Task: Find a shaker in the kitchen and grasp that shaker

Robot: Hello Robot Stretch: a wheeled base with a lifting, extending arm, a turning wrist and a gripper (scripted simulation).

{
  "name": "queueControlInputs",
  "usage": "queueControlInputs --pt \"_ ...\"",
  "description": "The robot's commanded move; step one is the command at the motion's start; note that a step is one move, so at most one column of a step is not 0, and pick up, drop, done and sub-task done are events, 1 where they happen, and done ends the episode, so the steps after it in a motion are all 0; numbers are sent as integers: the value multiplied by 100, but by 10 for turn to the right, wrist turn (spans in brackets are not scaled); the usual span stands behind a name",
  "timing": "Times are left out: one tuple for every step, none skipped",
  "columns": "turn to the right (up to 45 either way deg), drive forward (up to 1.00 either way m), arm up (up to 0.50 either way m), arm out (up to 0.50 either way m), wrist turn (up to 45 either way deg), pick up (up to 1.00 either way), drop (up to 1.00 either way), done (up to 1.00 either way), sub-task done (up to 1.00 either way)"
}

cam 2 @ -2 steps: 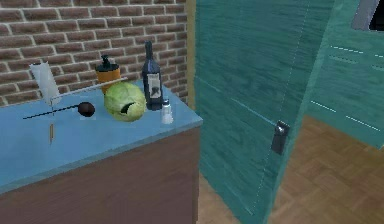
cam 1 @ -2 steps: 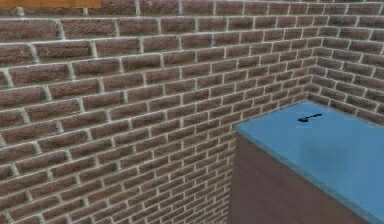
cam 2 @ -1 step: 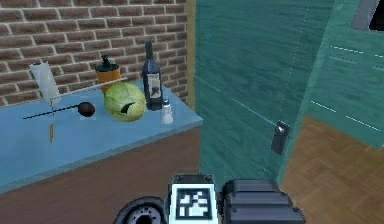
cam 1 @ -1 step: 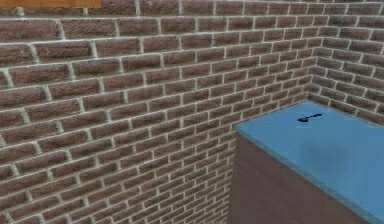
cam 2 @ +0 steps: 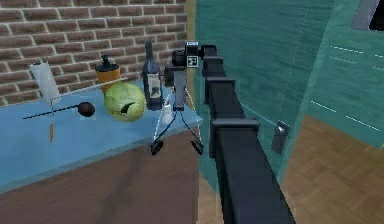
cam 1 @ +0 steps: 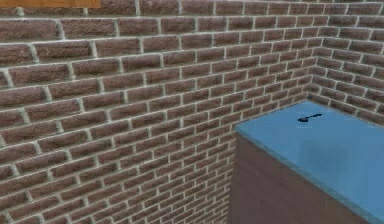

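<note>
Here, in the arm side view, the dark arm (cam 2: 235,140) reaches out past the right end of a blue-topped desk (cam 2: 60,150). The fingers (cam 2: 157,145) hang at the desk's front edge, just before a dark bottle (cam 2: 150,72). I cannot tell whether they are grasping anything, since things stand on the desk right behind them. Nothing reads surely as a shaker. The nearest in shape is a small whitish thing between the fingers, right of the bottle's base. A small orange jar (cam 2: 107,72) with a dark cap stands at the back of the desk by the brick wall (cam 2: 90,30), left of the bottle. A round green thing (cam 2: 125,102) sits just in front of the jar. A dark ladle (cam 2: 80,109) lies to its left, and a tall pale container (cam 2: 42,78) stands farther left. A teal wall (cam 2: 260,60) rises behind the arm. In the forward view, a brick corner (cam 1: 120,110) meets another blue desk top (cam 1: 340,160) carrying a small dark utensil (cam 1: 309,120).
</note>
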Motion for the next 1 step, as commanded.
queueControlInputs --pt "0 0 0 0 450 0 0 0 0"
